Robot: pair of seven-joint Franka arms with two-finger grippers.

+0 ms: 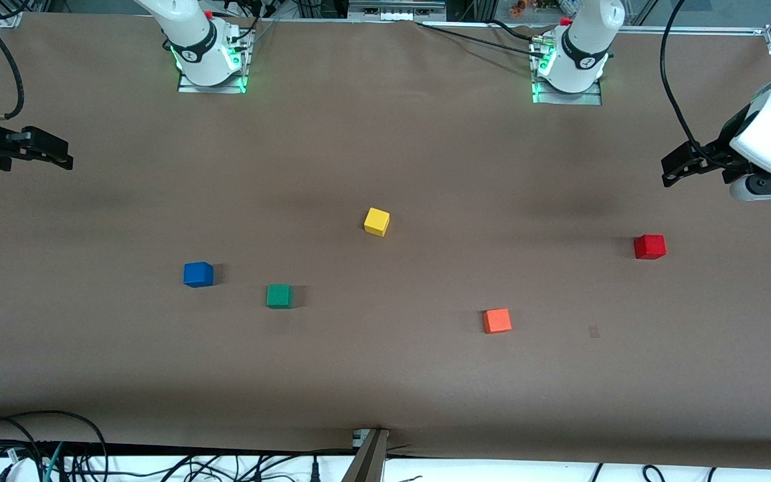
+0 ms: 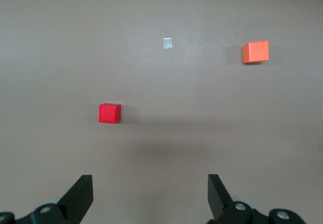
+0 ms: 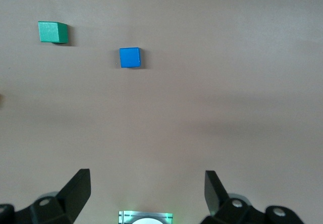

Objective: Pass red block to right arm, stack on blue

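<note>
The red block [image 1: 649, 246] [image 2: 109, 113] lies on the brown table toward the left arm's end. My left gripper [image 1: 672, 173] [image 2: 150, 181] hangs open and empty in the air at that end, off to the side of the red block. The blue block [image 1: 198, 274] [image 3: 130, 57] sits toward the right arm's end. Up at that edge of the table, my right gripper [image 1: 61, 159] [image 3: 147, 176] is open too, with nothing between its fingers.
A yellow cube [image 1: 377, 221] sits mid-table. A green cube [image 1: 279, 295] [image 3: 52, 32] lies beside the blue block. An orange-red cube [image 1: 497, 320] [image 2: 255, 52] lies nearer the front camera than the red block, with a small tape patch [image 1: 593, 331] [image 2: 168, 43] beside it.
</note>
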